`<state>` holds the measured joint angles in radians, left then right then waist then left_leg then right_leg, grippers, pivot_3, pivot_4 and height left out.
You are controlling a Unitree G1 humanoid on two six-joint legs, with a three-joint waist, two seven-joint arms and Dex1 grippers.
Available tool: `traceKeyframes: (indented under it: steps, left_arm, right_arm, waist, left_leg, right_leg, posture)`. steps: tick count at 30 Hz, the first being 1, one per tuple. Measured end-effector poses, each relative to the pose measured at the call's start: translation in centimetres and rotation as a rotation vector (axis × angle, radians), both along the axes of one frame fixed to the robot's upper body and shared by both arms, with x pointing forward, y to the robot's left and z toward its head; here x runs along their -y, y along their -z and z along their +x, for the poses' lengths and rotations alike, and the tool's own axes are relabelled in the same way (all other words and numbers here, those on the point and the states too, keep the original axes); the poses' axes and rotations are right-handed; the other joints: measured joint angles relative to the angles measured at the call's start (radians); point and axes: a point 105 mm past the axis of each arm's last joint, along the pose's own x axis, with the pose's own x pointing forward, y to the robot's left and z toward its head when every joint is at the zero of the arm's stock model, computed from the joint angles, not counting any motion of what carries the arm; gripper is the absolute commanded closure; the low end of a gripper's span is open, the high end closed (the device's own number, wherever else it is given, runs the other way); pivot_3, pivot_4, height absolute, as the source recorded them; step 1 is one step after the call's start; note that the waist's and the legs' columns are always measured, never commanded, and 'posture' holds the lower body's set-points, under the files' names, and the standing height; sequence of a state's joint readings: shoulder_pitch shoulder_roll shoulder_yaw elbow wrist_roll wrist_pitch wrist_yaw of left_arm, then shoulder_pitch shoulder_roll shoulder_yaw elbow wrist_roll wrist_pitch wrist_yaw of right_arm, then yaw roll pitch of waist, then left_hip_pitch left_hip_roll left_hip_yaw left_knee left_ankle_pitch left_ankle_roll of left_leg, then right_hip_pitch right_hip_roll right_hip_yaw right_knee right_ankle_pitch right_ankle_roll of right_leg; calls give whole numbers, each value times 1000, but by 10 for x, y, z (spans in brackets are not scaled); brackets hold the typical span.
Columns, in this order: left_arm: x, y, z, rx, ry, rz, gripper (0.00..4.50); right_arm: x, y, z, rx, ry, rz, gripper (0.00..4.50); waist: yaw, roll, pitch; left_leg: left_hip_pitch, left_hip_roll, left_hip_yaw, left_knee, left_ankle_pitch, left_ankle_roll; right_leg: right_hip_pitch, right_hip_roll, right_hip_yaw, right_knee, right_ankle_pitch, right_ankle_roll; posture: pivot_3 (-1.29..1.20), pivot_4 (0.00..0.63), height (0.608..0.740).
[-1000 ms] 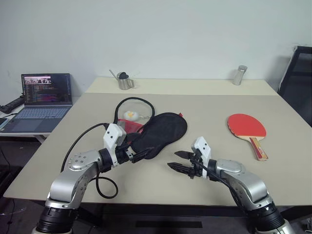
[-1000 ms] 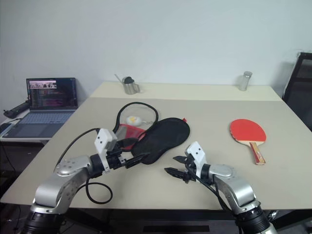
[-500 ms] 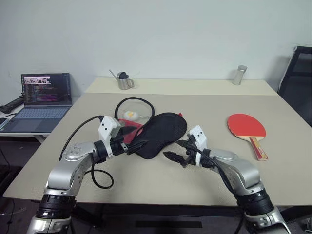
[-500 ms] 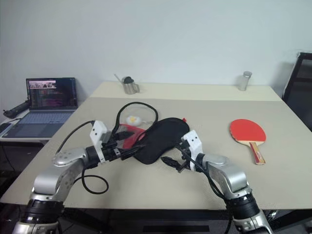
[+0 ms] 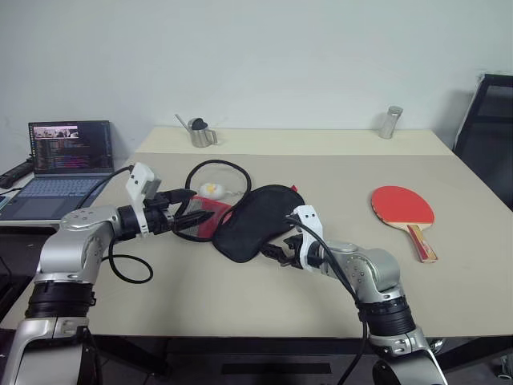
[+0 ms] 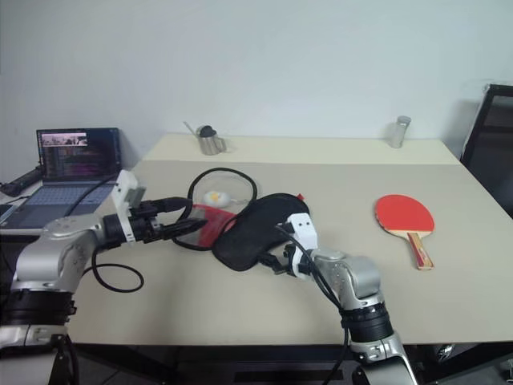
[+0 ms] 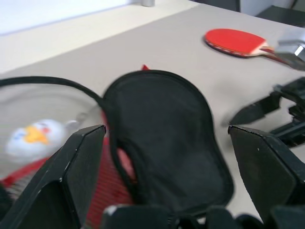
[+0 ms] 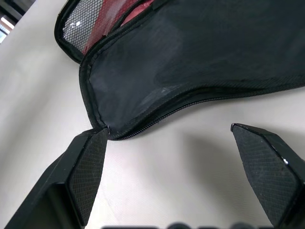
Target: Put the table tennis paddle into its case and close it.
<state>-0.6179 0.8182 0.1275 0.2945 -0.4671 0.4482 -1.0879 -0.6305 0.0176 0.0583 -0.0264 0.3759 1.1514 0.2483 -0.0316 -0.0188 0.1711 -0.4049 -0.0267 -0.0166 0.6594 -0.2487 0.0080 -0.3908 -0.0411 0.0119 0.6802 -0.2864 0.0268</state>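
Note:
The table tennis paddle [image 5: 403, 207] lies flat on the table's right side, red face up, handle toward me. In the middle lies the case [image 5: 256, 220], its black flap folded over and red lining with mesh showing at its left edge [image 8: 95, 24]. My left gripper [image 5: 196, 215] hovers open just left of the case, pointing at the red lining with nothing between its fingers. My right gripper [image 5: 272, 253] is open at the case's near zipper edge. In the right wrist view one fingertip [image 8: 90, 157] sits right at the case's corner.
The black rim of the case's clear cover loops around a small white and yellow object [image 5: 212, 190]. A metal cup [image 5: 199, 135] and a metal cylinder [image 5: 389, 122] stand at the back. An open laptop [image 5: 68, 156] sits far left, a black chair [image 5: 489, 120] far right.
My left gripper has moved forward and left and risen slightly, to the case's left edge. My right gripper has opened wider and moved forward and left up to the case's edge.

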Motion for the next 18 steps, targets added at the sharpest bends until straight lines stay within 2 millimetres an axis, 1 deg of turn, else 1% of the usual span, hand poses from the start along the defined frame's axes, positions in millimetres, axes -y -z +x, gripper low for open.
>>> traceKeyframes:
  steps: [4,6,9,13,16,18]
  left_arm:
    - [-6,5,1,-22,-7,-3,0]
    - [-7,6,1,-25,-10,-3,0]
    - [-8,7,1,-27,-4,2,0]
    - [-8,7,1,-26,-4,9,0]
    - [-8,7,1,-26,-5,12,0]
    - [-8,7,1,-25,-5,13,0]
  right_arm:
    - [-12,1,4,-15,-8,13,10]
    - [-15,4,6,-23,-5,11,10]
    - [-18,10,10,-27,-2,-2,10]
    - [-27,11,12,-16,-8,3,10]
    - [-38,11,16,-16,-15,15,10]
    - [-39,11,18,-7,-15,17,10]
  waist:
    - [-1,0,0]
    - [-2,0,0]
    - [-2,0,0]
    - [-3,0,0]
    - [-11,0,0]
    - [-16,0,0]
  left_leg:
    - [0,0,0,0,0,0]
    - [0,0,0,0,0,0]
    - [0,0,0,0,0,0]
    - [0,1,0,0,0,0]
    - [1,1,0,0,0,0]
    - [2,2,0,0,0,0]
  right_leg:
    - [-1,0,0,0,0,0]
    - [-1,0,0,0,0,0]
    - [-1,0,0,0,0,0]
    - [-1,0,0,1,0,0]
    - [0,1,0,1,0,0]
    - [0,1,0,1,0,0]
  posture:
    - [0,150,740]
    - [0,150,740]
    - [0,150,740]
    - [0,150,740]
    - [0,150,740]
    - [0,150,740]
